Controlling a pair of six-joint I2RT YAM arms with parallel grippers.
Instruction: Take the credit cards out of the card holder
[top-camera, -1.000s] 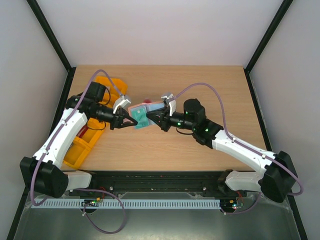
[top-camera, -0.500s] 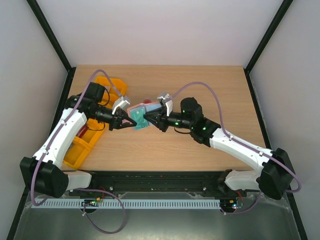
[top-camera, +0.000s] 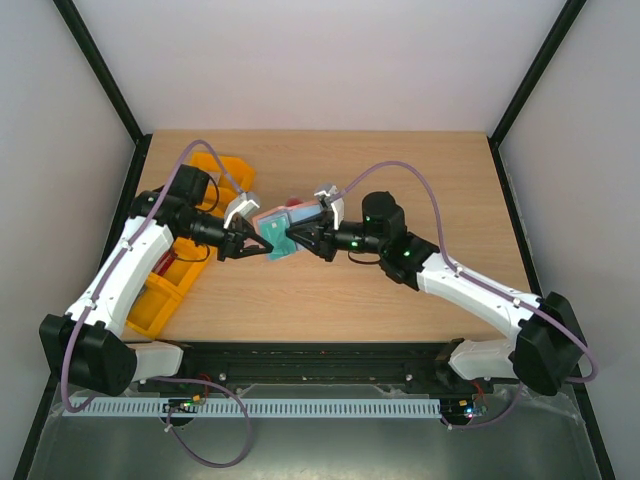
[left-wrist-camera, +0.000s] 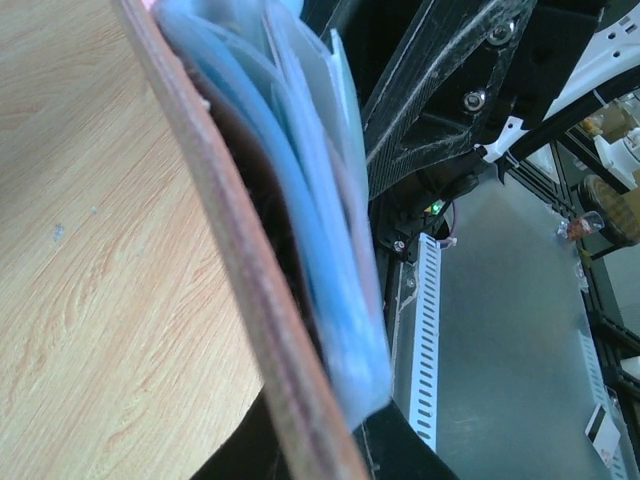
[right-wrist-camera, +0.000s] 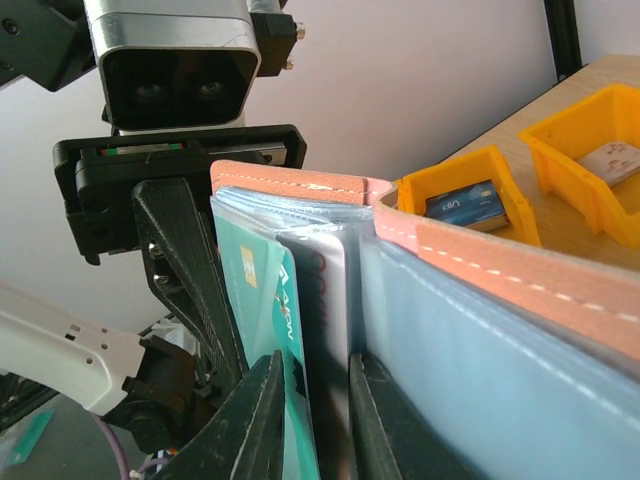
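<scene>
The card holder (top-camera: 272, 222), reddish-brown outside and grey-blue inside, hangs open above the table between both arms. My left gripper (top-camera: 262, 245) is shut on its left edge; in the left wrist view the holder (left-wrist-camera: 250, 300) runs edge-on out of that gripper (left-wrist-camera: 320, 440). A teal-green credit card (top-camera: 282, 244) pokes out of a clear sleeve. In the right wrist view my right gripper (right-wrist-camera: 312, 420) stands narrowly open. The teal card (right-wrist-camera: 255, 290) and a pale card (right-wrist-camera: 330, 290) with a red round mark sit between its fingers. The left gripper's finger (right-wrist-camera: 190, 270) shows behind the holder (right-wrist-camera: 480, 260).
Orange plastic bins (top-camera: 215, 170) stand along the table's left side, under the left arm. Two of them (right-wrist-camera: 470, 195) (right-wrist-camera: 590, 140) hold small card-like items. The wooden table (top-camera: 420, 180) extends to the right, with black frame posts at its corners.
My right gripper has barely moved at the holder and its jaws have parted a little, now straddling the cards. The left gripper still holds the holder in the same place.
</scene>
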